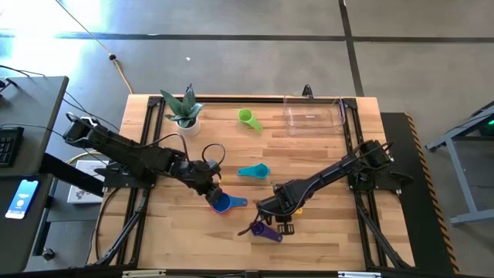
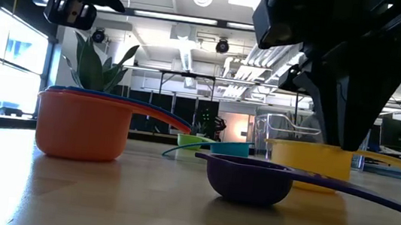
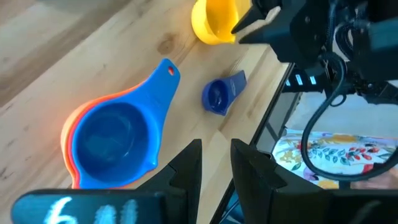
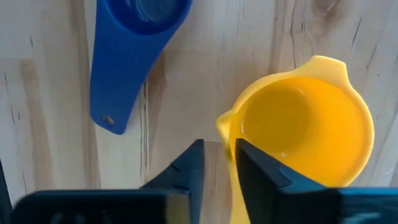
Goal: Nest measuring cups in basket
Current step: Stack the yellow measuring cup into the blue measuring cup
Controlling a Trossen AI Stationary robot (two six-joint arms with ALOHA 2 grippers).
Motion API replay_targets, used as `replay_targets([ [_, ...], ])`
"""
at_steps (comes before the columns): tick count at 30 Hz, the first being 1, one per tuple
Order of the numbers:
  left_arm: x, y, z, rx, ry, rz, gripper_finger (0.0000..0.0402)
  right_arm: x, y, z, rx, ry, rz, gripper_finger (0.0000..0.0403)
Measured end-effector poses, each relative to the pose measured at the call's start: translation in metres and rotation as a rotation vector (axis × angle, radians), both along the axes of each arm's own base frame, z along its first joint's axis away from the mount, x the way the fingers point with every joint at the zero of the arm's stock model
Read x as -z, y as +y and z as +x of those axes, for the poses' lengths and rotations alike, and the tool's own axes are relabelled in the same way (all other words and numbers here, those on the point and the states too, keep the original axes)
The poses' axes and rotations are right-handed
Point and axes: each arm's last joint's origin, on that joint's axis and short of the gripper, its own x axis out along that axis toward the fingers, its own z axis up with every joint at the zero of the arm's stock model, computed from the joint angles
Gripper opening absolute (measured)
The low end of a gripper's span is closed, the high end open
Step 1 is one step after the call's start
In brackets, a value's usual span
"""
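The right gripper, low centre of the high view, opens at the rim of the yellow plastic measuring cup, letting it go. The left gripper, fingers slightly apart, hovers beside the blue cup nested in orange. The clear plastic basket waits upper right.

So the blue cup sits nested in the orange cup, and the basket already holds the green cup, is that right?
Not quite. The basket holds nothing; the green cup lies on the table beside it, as the high view shows. The blue cup does sit in the orange cup.

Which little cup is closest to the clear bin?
The green cup, lying alone left of the bin; the other cups sit nearer the table's front.
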Motion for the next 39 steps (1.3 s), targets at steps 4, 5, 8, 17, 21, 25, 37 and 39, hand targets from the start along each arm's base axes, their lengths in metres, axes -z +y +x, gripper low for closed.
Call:
replay_targets([
  [4,0.000,0.006,0.002,-0.025,-0.003,0.001,0.0076,-0.002,-0.003,0.000,0.008,-0.001,-0.006,0.0115],
  [5,0.000,0.007,0.002,-0.030,-0.003,0.001,0.0076,-0.003,-0.005,0.000,0.014,0.000,-0.006,0.0118],
  [8,0.000,0.010,0.003,-0.030,-0.008,0.013,0.0076,-0.012,-0.014,-0.003,0.074,0.019,-0.007,0.0121],
  [17,-0.006,0.020,0.010,-0.065,-0.101,0.071,0.0076,-0.067,-0.035,-0.020,0.295,-0.098,0.011,0.0122],
  [21,-0.012,0.027,0.017,-0.074,-0.197,0.103,0.0076,-0.095,-0.039,-0.033,0.388,-0.201,-0.003,0.0122],
  [25,-0.018,0.036,0.022,-0.103,-0.267,0.105,0.0076,-0.121,-0.047,-0.047,0.522,-0.313,-0.016,0.0122],
  [37,-0.035,0.069,0.032,-0.136,-0.434,0.074,0.0076,-0.188,-0.073,-0.102,0.763,-0.603,0.033,0.0122],
  [39,-0.041,0.073,0.037,-0.128,-0.438,0.064,0.0076,-0.197,-0.077,-0.111,0.782,-0.649,0.029,0.0122],
])
